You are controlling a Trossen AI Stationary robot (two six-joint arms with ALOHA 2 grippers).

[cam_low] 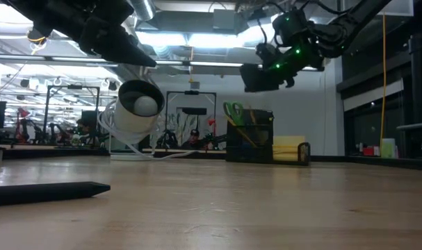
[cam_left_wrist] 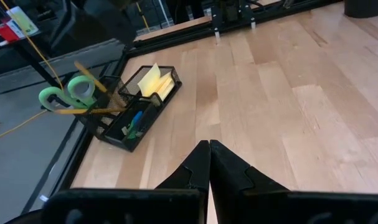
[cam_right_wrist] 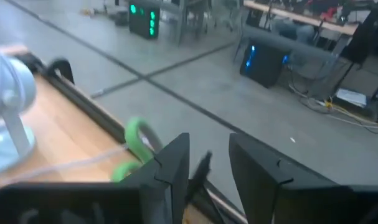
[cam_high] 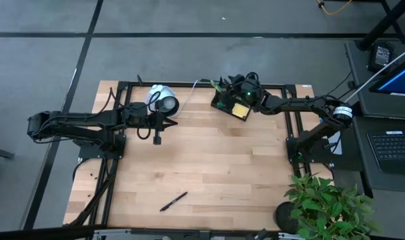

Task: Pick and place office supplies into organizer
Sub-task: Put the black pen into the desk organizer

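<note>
The black mesh organizer (cam_high: 229, 105) stands at the table's far edge. It holds green-handled scissors (cam_left_wrist: 67, 93), pencils (cam_left_wrist: 92, 111), a yellow sticky pad (cam_left_wrist: 155, 81) and a small blue eraser (cam_left_wrist: 136, 118). My right gripper (cam_right_wrist: 208, 163) hovers open just above it (cam_low: 263, 75). The top of a thin dark stick (cam_right_wrist: 201, 169) shows in the gap between its fingers. A black pen (cam_high: 173, 201) lies flat on the table near the front edge. My left gripper (cam_left_wrist: 209, 158) hangs shut above the table's left middle, holding nothing. My right gripper's fingers stand on either side of the thin dark stick (cam_right_wrist: 200, 174), which rises from below close to one finger (cam_right_wrist: 173, 168). Whether that finger touches it I cannot tell.
A white round device with a dark centre (cam_high: 163, 100) and its white cable stands at the far edge, left of the organizer. A potted plant (cam_high: 325, 207) sits at the table's near right corner. Bare wood (cam_high: 229, 167) lies between the organizer and the pen.
</note>
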